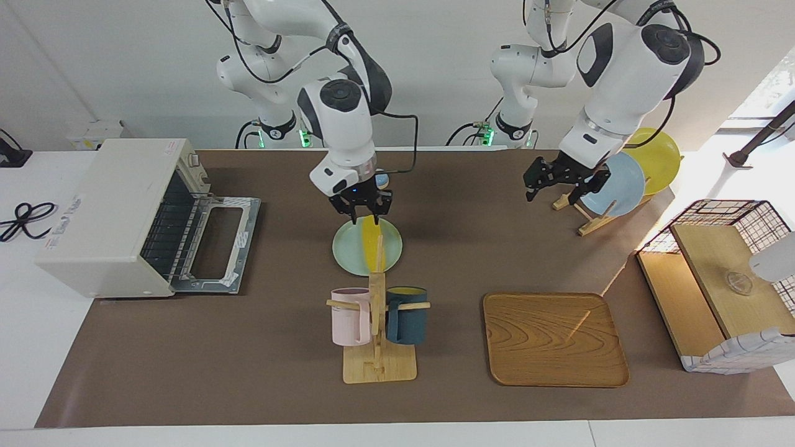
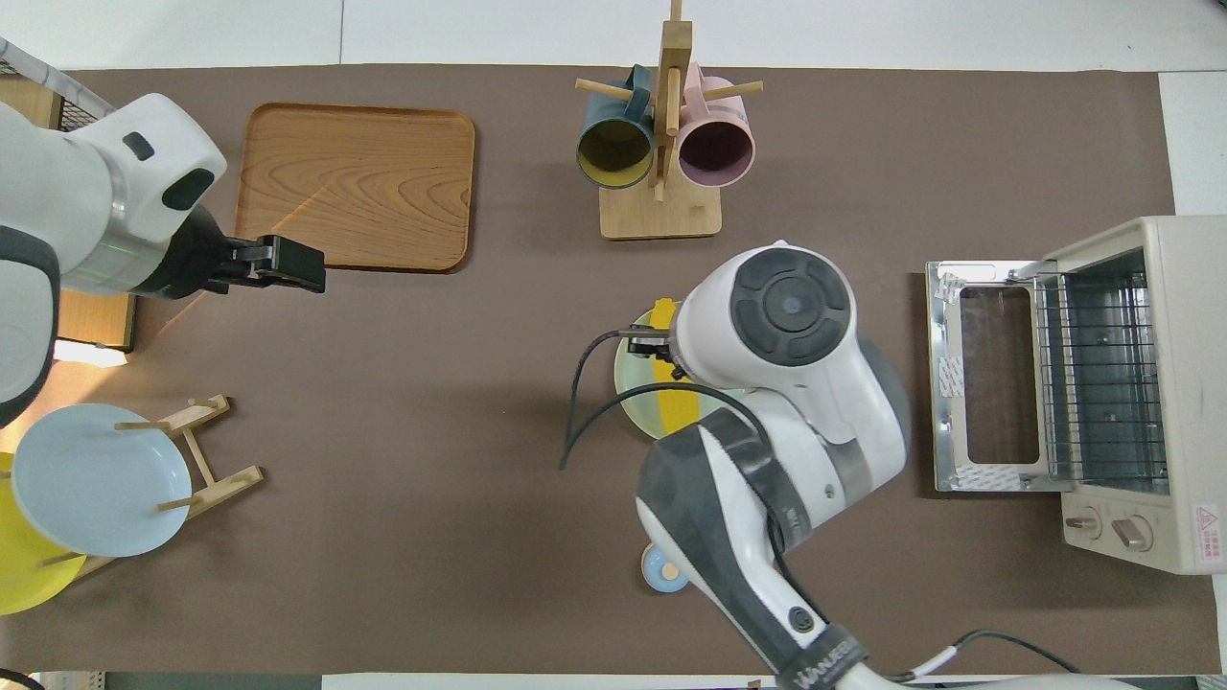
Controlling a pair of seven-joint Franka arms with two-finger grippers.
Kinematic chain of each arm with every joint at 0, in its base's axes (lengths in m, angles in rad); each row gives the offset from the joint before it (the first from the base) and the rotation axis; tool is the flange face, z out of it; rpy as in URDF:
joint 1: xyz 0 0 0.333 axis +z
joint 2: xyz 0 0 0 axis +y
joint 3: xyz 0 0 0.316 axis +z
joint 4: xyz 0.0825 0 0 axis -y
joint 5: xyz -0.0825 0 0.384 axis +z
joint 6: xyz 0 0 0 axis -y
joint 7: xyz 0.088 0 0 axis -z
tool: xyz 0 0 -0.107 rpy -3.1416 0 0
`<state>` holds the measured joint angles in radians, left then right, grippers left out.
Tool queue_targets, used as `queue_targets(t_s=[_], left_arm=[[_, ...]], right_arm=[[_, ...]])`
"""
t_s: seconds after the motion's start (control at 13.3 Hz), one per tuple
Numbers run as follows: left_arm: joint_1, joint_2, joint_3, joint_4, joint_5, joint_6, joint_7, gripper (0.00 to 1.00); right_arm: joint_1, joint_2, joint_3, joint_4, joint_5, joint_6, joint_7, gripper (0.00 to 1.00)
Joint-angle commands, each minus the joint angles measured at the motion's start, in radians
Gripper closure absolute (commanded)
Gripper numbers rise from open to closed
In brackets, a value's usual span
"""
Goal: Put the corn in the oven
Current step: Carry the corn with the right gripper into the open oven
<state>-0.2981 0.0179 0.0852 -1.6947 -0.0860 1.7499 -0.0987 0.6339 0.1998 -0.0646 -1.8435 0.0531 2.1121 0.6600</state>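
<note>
The yellow corn lies on a pale green plate in the middle of the table; in the overhead view the corn and plate are partly hidden under the right arm. My right gripper is in the air above the corn, fingers half open and closing. The off-white oven stands at the right arm's end of the table, its door dropped open and its rack showing in the overhead view. My left gripper is moving open and empty in the air beside the plate rack.
A mug rack with a pink and a dark teal mug stands just farther from the robots than the plate. A wooden tray, a plate rack with a blue plate and a yellow plate, and a wire-and-wood basket box are toward the left arm's end.
</note>
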Motion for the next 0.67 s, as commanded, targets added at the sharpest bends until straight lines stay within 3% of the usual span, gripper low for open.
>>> queue_targets(t_s=[0.0,0.07,0.6], left_arm=[[0.037,-0.036,-0.012,0.013,0.049,-0.07,0.051,0.0],[0.059,-0.053,-0.013,0.018,0.077,-0.101,0.056,0.0],[0.062,-0.087,-0.012,0.026,0.107,-0.167,0.047,0.0]], right_arm=[[0.093,0.174,-0.007,0.118,-0.094,0.008,0.104,0.6],[0.093,0.193,-0.007,0.081,-0.116,0.075,0.105,0.62],[0.112,0.194,-0.006,-0.052,-0.124,0.21,0.11,0.63]])
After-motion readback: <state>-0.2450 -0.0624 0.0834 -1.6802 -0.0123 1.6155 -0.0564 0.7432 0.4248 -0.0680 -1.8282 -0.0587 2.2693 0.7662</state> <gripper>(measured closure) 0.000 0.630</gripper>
